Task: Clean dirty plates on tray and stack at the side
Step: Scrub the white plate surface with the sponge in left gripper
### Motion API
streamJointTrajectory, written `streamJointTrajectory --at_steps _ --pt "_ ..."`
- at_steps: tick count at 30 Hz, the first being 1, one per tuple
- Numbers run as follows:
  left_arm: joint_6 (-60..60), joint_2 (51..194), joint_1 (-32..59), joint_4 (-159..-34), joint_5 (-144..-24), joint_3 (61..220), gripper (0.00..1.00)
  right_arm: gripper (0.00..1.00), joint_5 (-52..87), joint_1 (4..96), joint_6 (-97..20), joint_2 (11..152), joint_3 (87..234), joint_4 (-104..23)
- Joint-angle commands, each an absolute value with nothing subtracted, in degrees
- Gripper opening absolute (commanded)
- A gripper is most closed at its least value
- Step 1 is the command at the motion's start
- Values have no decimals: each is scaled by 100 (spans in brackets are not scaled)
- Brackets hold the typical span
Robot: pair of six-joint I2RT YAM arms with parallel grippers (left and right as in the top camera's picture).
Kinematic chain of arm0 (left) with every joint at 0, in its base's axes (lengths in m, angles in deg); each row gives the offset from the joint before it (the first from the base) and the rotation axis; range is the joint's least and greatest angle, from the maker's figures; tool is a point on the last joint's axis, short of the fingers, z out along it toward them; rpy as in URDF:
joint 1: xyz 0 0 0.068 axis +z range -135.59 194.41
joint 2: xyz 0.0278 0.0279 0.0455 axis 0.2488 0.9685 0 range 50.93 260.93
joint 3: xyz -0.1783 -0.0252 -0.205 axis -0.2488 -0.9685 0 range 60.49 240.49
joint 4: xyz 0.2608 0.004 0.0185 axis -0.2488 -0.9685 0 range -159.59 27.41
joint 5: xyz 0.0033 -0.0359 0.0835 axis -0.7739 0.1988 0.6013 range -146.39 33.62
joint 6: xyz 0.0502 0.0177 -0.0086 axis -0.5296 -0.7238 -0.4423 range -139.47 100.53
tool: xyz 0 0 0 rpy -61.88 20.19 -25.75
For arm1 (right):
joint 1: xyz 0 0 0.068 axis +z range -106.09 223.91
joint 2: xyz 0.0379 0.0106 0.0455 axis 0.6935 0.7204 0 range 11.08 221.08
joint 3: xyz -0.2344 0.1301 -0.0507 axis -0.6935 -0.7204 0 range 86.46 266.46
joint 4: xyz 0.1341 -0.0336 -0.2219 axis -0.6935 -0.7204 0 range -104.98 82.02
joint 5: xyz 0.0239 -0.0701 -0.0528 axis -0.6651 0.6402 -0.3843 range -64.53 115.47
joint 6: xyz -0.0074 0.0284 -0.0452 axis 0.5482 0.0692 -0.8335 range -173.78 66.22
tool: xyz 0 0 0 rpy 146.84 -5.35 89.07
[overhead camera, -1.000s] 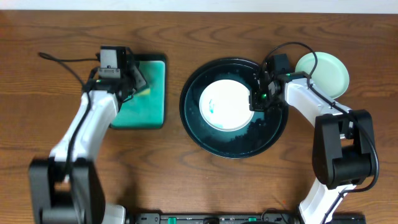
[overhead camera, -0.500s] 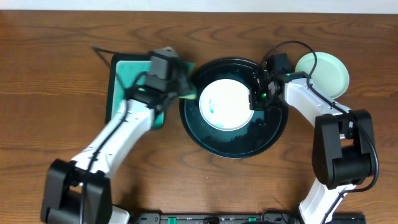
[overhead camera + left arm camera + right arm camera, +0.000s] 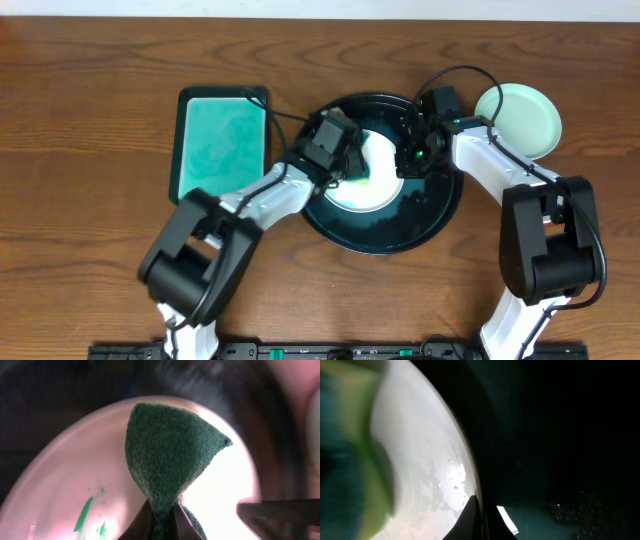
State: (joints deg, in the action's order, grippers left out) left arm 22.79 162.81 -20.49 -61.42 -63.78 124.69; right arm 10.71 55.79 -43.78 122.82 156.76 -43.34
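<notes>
A white plate (image 3: 375,175) with teal smears lies in the black tray (image 3: 385,235). My left gripper (image 3: 345,172) is shut on a green sponge (image 3: 170,455) and holds it over the plate (image 3: 75,485), where teal smears (image 3: 84,512) show at the lower left. My right gripper (image 3: 408,160) is shut on the plate's right rim (image 3: 472,485). A blurred green shape, the sponge (image 3: 350,450), fills the left of the right wrist view. A clean mint plate (image 3: 520,118) lies on the table right of the tray.
A rectangular teal dish (image 3: 220,145) sits left of the tray, with no sponge in it. Cables run over the table near both arms. The tray's dark wet floor (image 3: 560,435) shows right of the plate.
My left arm has swung right from the teal dish, carrying the sponge to the plate in the tray. My right gripper has stayed on the plate's rim.
</notes>
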Motion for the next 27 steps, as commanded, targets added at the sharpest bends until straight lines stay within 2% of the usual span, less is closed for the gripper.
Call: streamJointTrajectory --at_steps 1,11,14,18,22,24,27 --pt "2266 16501 -2031 -6171 -6182 12485 7 1 1062 5629 -4442 12275 15681 -4353" --pt "1149 16359 -1760 -7148 -4009 12485 7 1 1064 5633 -4442 12275 15681 -4353" --pt "1090 16143 -1664 -7323 -3727 12485 7 1 1064 5633 -4442 12275 15681 -4351" --pt "1103 15758 -1657 -7307 -4160 12485 7 1 1064 5633 -4444 12275 15681 -4349" --pt "1374 15426 -1657 -7122 -5784 12487 7 1 1064 5633 -4442 12275 15681 -4349" --pt "1927 15426 -1660 -7054 -6658 12485 7 1 1062 5633 -4442 12275 15681 -4336" --pt "2203 15524 -1732 -7065 -6947 12485 7 1 1062 5633 -4442 12275 15681 -4338"
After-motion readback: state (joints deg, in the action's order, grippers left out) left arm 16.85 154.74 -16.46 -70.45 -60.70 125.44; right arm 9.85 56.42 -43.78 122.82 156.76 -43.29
